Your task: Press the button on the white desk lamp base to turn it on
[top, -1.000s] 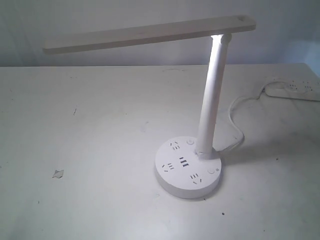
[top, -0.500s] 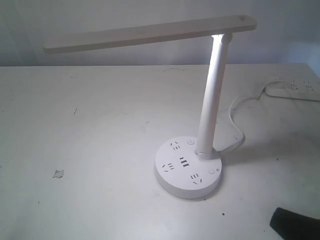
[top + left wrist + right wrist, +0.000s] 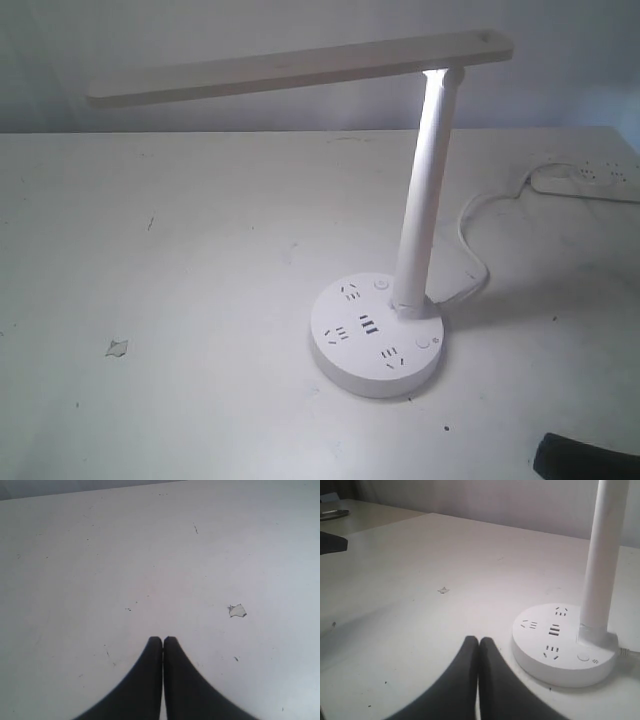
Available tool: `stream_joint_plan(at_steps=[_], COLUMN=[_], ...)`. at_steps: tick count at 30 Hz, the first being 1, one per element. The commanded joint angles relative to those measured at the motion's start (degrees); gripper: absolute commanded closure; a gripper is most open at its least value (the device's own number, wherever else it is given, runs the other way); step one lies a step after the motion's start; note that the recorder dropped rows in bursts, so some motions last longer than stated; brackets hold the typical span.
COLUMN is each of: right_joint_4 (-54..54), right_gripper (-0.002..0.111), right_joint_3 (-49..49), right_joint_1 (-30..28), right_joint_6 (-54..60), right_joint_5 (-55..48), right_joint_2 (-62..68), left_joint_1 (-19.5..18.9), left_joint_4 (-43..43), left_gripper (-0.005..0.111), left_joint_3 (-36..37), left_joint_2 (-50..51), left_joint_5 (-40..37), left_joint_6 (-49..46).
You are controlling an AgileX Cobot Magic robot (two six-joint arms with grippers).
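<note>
Your right gripper (image 3: 478, 641) is clenched on nothing, its tips high above the table, well short of the white desk lamp base (image 3: 555, 652). In the exterior view the base lies at ten o'clock from that gripper. The white desk lamp (image 3: 425, 190) rises from the base's two o'clock edge. Your left gripper (image 3: 162, 640) is clenched empty over the table (image 3: 75, 580), near a chipped spot (image 3: 237, 611).

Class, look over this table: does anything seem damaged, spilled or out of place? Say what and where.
One thing: a small ragged grey fleck on the table, left of the white desk lamp base in the exterior view. Chip or scrap, it cannot be told. Nothing spilled.
</note>
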State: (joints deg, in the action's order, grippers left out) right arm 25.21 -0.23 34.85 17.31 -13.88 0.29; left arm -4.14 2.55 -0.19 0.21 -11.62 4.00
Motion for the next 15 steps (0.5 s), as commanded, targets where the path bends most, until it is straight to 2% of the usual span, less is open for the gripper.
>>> stream_joint_plan(at_steps=[1,6,10,15], right_joint_4=[-0.3,-0.3,-0.3,-0.3], right_gripper=[0.108,0.108,0.108,0.108], right_joint_3=[0.2,0.2,0.2,0.2], right_joint_1=[-2.8,-13.7,-25.4,-37.0], right_joint_6=[0.5,0.5,0.5,0.5], right_joint_5=[-0.3,-0.3,-0.3,-0.3], right_joint_2=[-0.3,-0.3,-0.3,-0.3], left_joint_1=[0.3,0.3,0.3,0.3], left_joint_4=[-0.4,-0.4,-0.4,-0.4], left_gripper=[0.107,0.107,0.107,0.107], left_joint_3=[0.2,0.2,0.2,0.2], left_joint_2=[-0.2,-0.2,-0.2,-0.2], left_joint_5=[0.1,0.1,0.1,0.1], left_joint_6=[0.1,0.1,0.1,0.1])
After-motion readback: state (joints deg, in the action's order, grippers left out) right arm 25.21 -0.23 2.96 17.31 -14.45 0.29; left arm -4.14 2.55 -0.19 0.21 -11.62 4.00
